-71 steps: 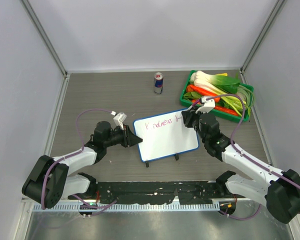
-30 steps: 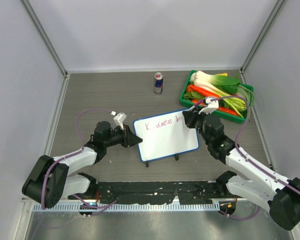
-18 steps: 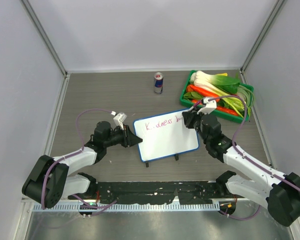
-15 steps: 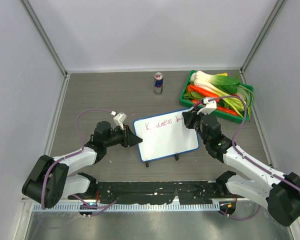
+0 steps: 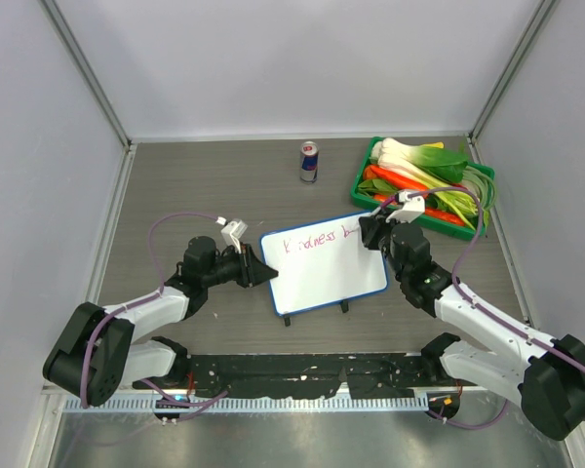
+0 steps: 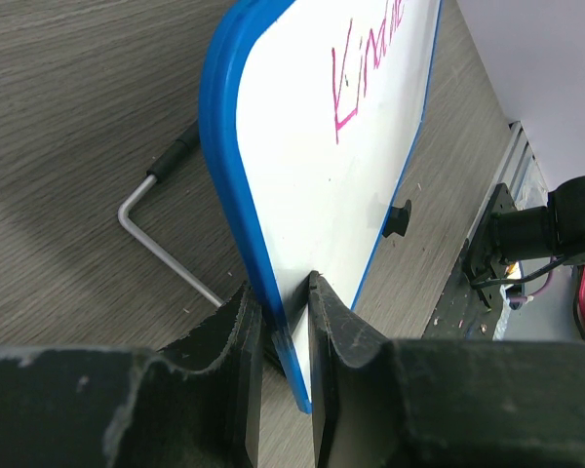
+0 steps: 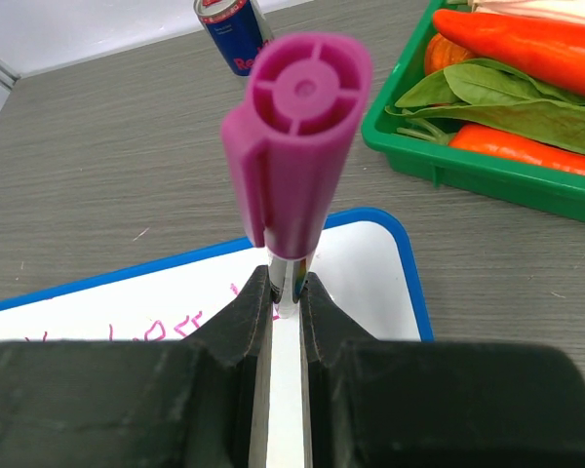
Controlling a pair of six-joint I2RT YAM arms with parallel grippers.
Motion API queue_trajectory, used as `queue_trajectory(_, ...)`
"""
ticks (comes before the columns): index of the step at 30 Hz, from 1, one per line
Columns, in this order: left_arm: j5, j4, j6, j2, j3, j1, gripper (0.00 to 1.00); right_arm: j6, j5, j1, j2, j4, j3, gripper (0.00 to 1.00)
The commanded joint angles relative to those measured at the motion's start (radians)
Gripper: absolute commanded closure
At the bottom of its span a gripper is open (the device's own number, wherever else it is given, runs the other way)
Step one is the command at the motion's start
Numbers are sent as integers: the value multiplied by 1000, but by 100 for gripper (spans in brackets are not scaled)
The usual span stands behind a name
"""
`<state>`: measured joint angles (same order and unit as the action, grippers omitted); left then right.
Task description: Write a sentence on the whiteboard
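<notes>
Left gripper (image 6: 278,292) first: clenched on the whiteboard (image 6: 312,175), one finger on the written face, the other behind, blue rim pinched between. Seen from above, same grip (image 5: 270,276) at the board's left edge, arm stretched low across the table (image 5: 175,185). Whiteboard (image 5: 322,268) at mid-table between the two arms, propped at a tilt on a bent wire stand (image 6: 161,234), two small black feet (image 5: 286,320) at the near edge.

Over to the right gripper (image 7: 286,292): clamped tight on a magenta marker (image 7: 297,107), capped end up toward the wrist camera, barrel squeezed between the fingers, tip down at the board's top right corner. From overhead, right gripper (image 5: 370,234) just over that same corner.

Now the sentence (image 5: 317,243): one line of thin pink scrawl along the upper part of the board, reading roughly "Kindness", with a further stroke or two at the right end beside the marker. Opening "Kin" plain in the left wrist view (image 6: 366,78); last letters (image 7: 175,327) just left of the fingers in the right wrist view.

Further back, a drinks can (image 5: 309,161) upright, well apart from the board. To its right, a green tray (image 5: 356,175) of carrots, leeks and leafy greens, close behind the right gripper
</notes>
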<state>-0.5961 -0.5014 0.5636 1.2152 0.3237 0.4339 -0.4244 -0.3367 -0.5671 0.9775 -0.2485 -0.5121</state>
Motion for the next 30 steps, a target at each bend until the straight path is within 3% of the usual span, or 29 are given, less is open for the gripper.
queue_trajectory(1, 19, 26, -64, 14, 14, 11, 100, 3, -48, 9, -2, -14, -23, 99)
queue_trajectory(30, 18, 26, -65, 15, 15, 11, 100, -11, 57, 7, -16, 8, 15, 99)
